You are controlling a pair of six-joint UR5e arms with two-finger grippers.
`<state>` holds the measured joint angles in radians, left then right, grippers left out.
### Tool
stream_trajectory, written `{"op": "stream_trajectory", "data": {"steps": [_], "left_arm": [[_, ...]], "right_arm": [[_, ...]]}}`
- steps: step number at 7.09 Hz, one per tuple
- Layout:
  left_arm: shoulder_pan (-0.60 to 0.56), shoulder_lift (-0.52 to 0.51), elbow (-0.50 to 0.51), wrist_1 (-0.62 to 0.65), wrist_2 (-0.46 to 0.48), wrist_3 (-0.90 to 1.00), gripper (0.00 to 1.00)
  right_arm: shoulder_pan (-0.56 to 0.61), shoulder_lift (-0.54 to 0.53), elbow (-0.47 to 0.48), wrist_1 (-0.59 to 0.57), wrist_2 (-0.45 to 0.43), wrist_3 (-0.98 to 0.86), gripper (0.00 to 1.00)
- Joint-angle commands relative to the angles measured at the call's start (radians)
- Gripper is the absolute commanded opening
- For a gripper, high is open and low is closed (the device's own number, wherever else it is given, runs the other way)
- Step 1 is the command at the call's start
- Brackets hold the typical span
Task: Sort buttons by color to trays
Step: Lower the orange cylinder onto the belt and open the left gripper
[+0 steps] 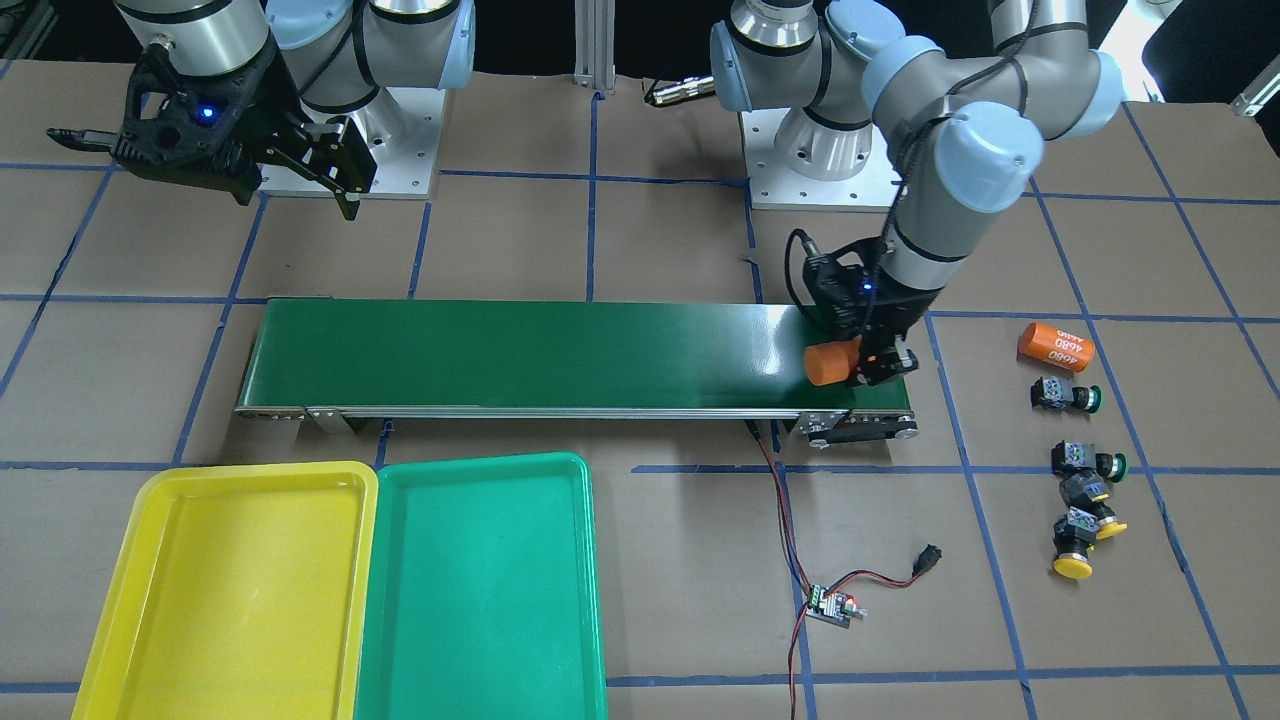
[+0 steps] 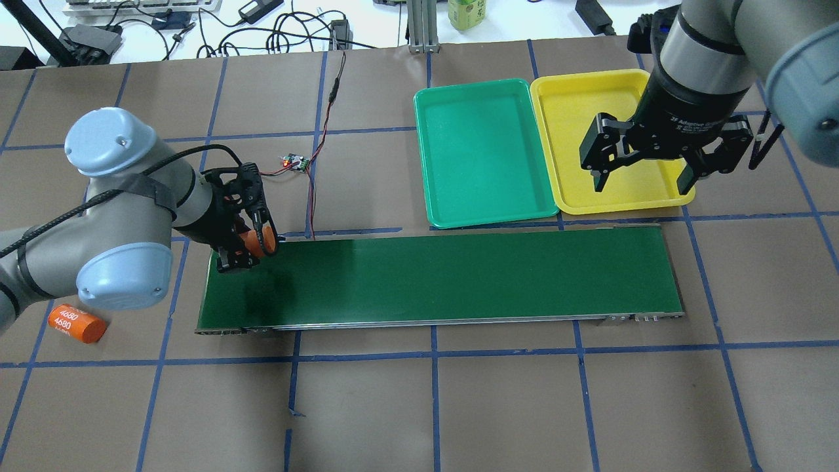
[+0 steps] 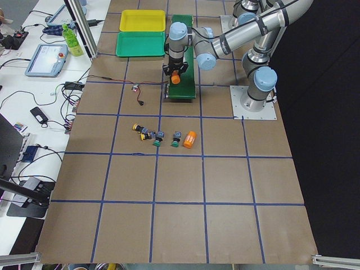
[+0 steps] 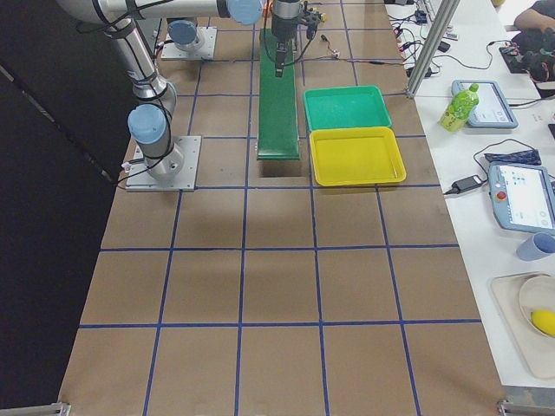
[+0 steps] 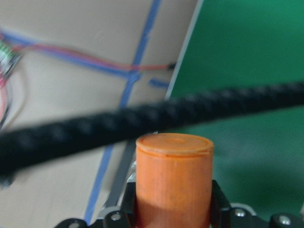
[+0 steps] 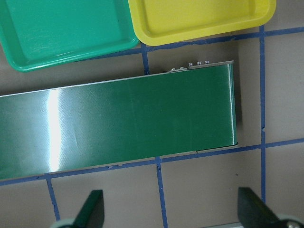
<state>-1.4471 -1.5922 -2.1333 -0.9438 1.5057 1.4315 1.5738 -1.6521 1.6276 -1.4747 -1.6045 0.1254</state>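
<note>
Exterior front-facing: left hand (image 1: 870, 365) pinching orange cylinder (image 1: 828, 364); right hand (image 2: 643, 182) spread wide.

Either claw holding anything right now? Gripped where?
Left claw holds an orange cylinder, pinched across its curved side near one end, the other end sticking out, over the conveyor belt. Right claw is open and empty.

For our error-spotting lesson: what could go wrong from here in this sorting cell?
The left gripper holds an orange cylinder, no button, over the conveyor belt; released, it might roll off. The two yellow-capped buttons lie crowded together, so grasping one could knock the other.
</note>
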Motion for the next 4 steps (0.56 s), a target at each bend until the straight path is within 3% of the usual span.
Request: {"op": "stream_trajectory", "data": {"steps": [1,2,3,4], "left_arm": [[-0.021,0.006,-0.094,0.107,-0.001,-0.008,0.50],[-0.021,0.012,-0.106,0.109,0.002,-0.023,0.72],[-0.022,0.024,-0.102,0.109,0.001,-0.160,1.00],[-0.015,0.046,-0.080,0.097,0.004,-0.173,1.00]], "right_arm": [[0.000,0.000,0.002,0.004,-0.003,0.000,1.00],[0.000,0.000,0.002,0.001,-0.002,0.003,1.00],[0.000,0.000,0.002,0.004,-0.003,0.000,1.00],[0.000,0.000,0.002,0.005,-0.003,0.002,1.00]]}}
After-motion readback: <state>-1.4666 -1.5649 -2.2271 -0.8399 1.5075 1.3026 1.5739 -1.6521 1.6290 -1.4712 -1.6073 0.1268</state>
